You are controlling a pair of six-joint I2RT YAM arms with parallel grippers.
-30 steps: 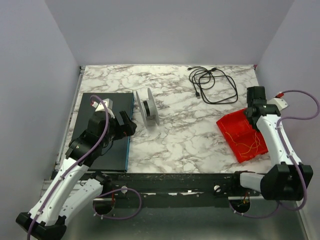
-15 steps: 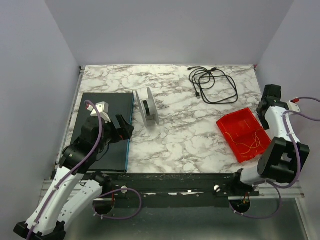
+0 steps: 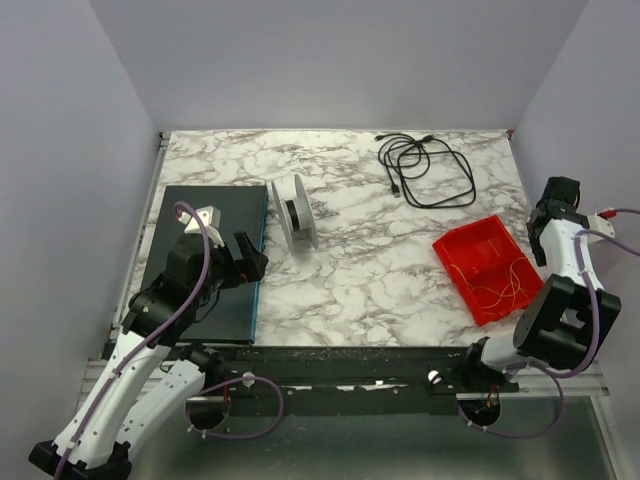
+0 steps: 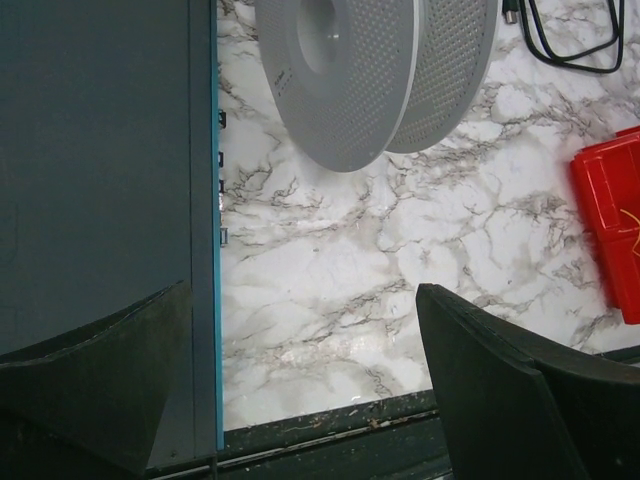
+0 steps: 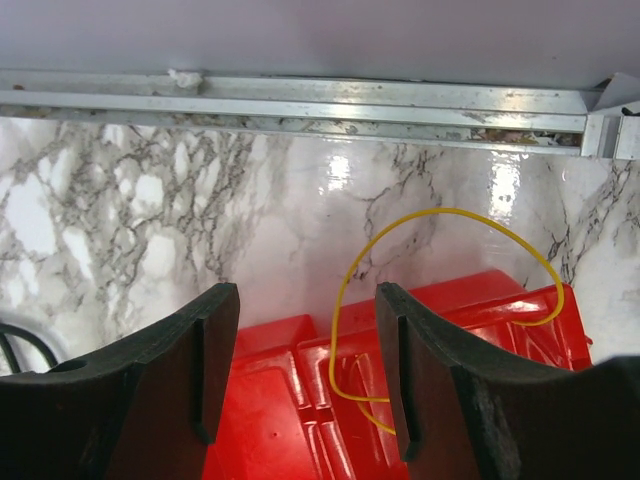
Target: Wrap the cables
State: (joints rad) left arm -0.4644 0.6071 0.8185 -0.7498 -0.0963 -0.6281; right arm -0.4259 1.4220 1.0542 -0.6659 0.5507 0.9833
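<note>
The cables [image 3: 425, 170] lie as a loose tangle of thin black loops at the back right of the marble table; a bit of them shows in the left wrist view [image 4: 570, 40] and the right wrist view [image 5: 12, 342]. The white spool [image 3: 296, 212] stands on edge left of centre and fills the top of the left wrist view [image 4: 370, 70]. My left gripper [image 3: 250, 262] [image 4: 300, 400] is open and empty over the mat's right edge, near the spool. My right gripper [image 3: 548, 208] [image 5: 305, 370] is open and empty above the red tray, far from the cables.
A dark mat [image 3: 205, 255] [image 4: 100, 150] with a blue edge lies at the left. A red tray [image 3: 487, 265] [image 5: 260, 430] [image 4: 610, 230] holding thin yellow wire [image 5: 440, 215] sits at the right. A metal rail [image 5: 300, 100] runs along the table edge by the wall.
My right arm has swung out to the table's right edge, its gripper moving right. My left gripper has drawn back slightly toward the near side. Cables and spool have not moved.
</note>
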